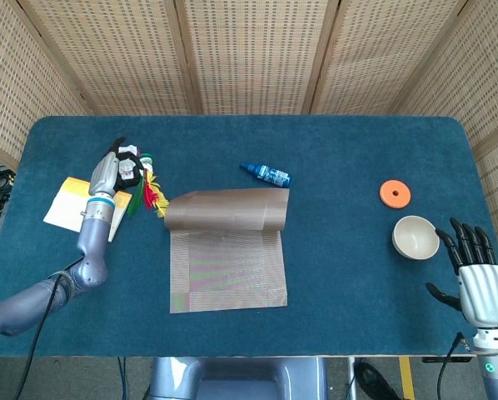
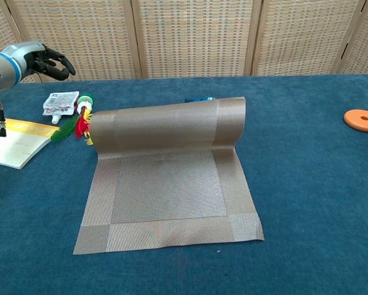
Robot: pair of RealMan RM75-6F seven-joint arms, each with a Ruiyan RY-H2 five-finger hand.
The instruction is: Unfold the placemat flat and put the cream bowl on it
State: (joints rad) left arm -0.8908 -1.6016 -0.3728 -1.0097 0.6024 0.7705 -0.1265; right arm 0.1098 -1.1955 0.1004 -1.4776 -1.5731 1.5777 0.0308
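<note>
Lying near the table's [image 1: 332, 333] front edge, the placemat [image 1: 226, 267] is half spread — its far half stands curled up; the cream bowl [image 1: 415, 237] sits near the right edge, beside the right hand [image 1: 477, 275], fingers apart, empty; the left hand [image 2: 47, 61], raised toward the back-left corner, grasps nothing, fingers loosely curled.

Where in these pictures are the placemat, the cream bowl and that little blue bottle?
placemat [image 2: 165, 187]: chest view, on its flat woven middle panel.
cream bowl [image 1: 415, 237]: head view, on the inside of the bowl.
blue bottle [image 1: 268, 174]: head view, on the middle of its body.
</note>
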